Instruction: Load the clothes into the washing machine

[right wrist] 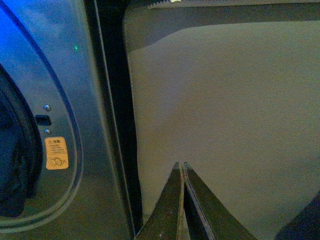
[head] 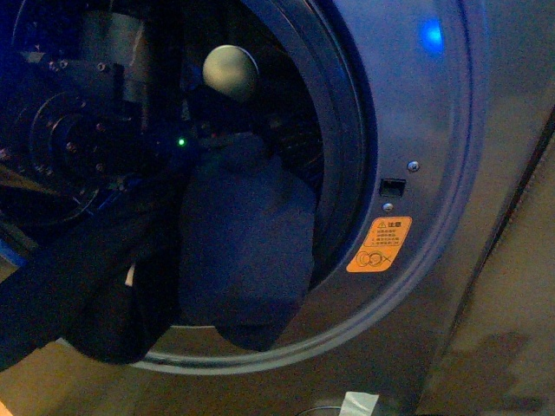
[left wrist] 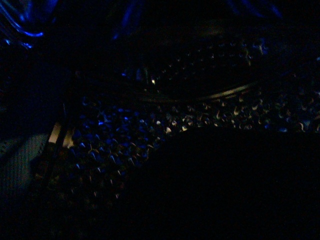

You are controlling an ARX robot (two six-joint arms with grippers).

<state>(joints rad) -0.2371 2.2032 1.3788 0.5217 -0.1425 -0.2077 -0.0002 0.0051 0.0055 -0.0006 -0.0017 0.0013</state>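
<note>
The washing machine [head: 434,173] fills the front view, its round dark-rimmed opening showing the cream hub [head: 231,71]. The clothes [head: 247,251], a dark navy bundle, hang in the opening's lower part and droop over its rim. My black left arm [head: 78,139], with a green light, reaches into the drum, shut on the clothes, and the fabric hides its jaws. The left wrist view is dark. My right gripper [right wrist: 180,167] is shut on nothing, fingertips together, off to the machine's right. The washing machine [right wrist: 65,100] and the clothes [right wrist: 12,165] show at the right wrist view's edge.
An orange warning sticker [head: 379,245] sits on the machine's front right of the opening, under a small latch slot [head: 394,186]. A blue light [head: 431,35] glows above. A plain grey-beige panel [right wrist: 225,100] stands beside the machine, past a dark gap [right wrist: 117,125].
</note>
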